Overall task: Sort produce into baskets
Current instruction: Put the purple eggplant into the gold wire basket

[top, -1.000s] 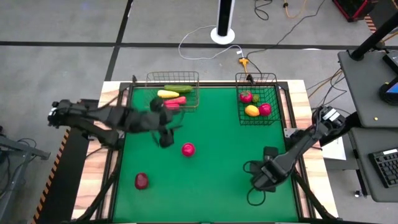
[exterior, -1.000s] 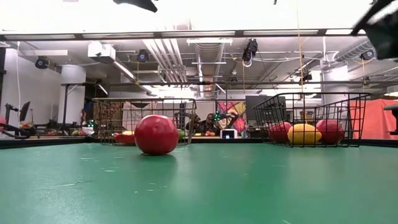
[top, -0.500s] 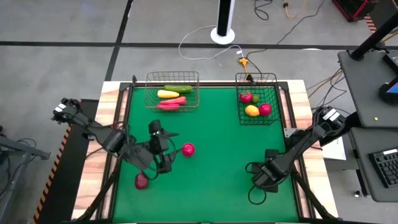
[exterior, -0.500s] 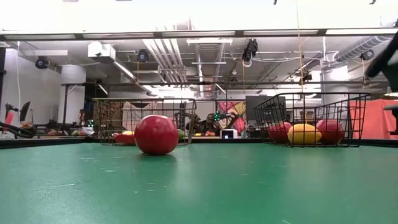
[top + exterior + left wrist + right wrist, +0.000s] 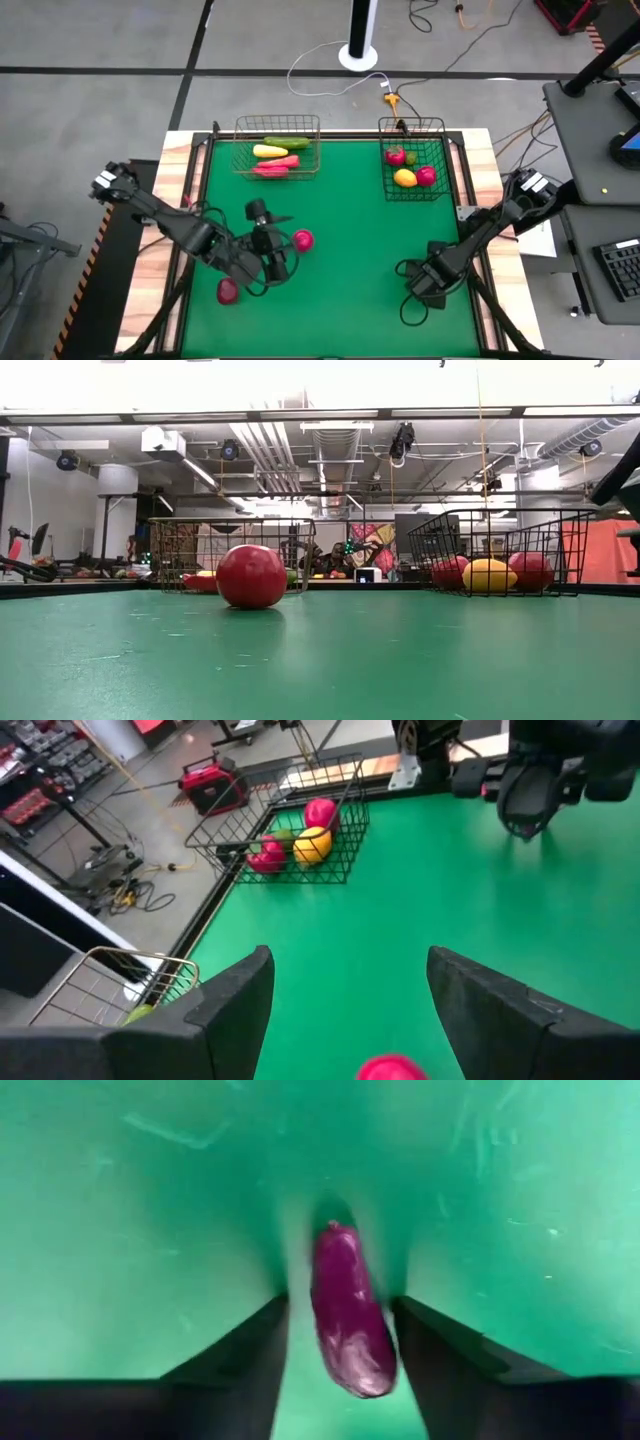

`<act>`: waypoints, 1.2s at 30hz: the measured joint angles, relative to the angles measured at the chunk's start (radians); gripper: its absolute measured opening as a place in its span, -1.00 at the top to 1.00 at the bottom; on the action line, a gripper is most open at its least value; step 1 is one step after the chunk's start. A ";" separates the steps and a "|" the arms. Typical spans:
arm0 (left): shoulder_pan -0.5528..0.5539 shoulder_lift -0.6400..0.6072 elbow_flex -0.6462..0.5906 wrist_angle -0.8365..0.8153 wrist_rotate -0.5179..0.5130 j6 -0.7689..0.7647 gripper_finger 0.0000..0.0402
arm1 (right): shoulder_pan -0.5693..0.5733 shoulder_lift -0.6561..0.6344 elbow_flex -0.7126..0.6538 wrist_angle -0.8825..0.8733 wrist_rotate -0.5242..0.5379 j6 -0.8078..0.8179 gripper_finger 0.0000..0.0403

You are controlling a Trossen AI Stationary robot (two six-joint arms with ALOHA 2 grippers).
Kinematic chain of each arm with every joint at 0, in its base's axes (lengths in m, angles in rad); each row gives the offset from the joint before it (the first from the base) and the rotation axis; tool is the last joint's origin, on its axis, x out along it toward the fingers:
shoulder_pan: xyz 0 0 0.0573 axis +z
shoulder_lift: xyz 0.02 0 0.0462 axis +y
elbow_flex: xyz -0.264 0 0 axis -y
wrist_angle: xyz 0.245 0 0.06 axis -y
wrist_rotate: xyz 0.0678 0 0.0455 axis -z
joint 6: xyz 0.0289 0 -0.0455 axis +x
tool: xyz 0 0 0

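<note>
- Purple eggplant [image 5: 348,1320] lies lengthwise between my right gripper [image 5: 422,290] fingers [image 5: 235,1350], low over the mat's near right; whether they pinch it I cannot tell
- My left gripper [image 5: 350,995], fingers apart, hangs beside the pink round fruit [image 5: 303,240]; a second ago it was nearer the tan basket [image 5: 242,150]
- Counted: two baskets; tan basket holds four pieces, black basket [image 5: 440,160] four; dark-red fruit [image 5: 228,291] loose on the green mat [image 5: 350,220]
</note>
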 joint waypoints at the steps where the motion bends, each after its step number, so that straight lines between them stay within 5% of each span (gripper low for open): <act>1: 0.000 0.007 0.000 0.000 -0.001 -0.005 -0.22 | -0.001 0.000 0.000 0.001 -0.001 0.003 0.23; 9: -0.029 0.054 -0.002 0.000 -0.087 -0.042 -0.22 | -0.004 -0.008 0.000 0.019 -0.002 0.019 0.84; 16: -0.088 0.066 -0.002 -0.006 -0.165 -0.091 -0.22 | -0.049 -0.033 0.086 0.118 0.169 -0.012 0.84; 25: -0.148 0.062 -0.009 -0.090 -0.258 -0.268 -0.22 | -0.238 -0.035 0.233 0.590 0.454 -0.545 0.82; 31: -0.184 0.062 -0.009 -0.372 -0.241 -0.620 -0.22 | -0.417 -0.028 0.288 0.932 0.465 -0.916 0.81; 36: -0.201 0.064 -0.012 -0.561 -0.094 -0.887 -0.22 | -0.575 0.010 0.318 1.146 0.456 -1.036 0.81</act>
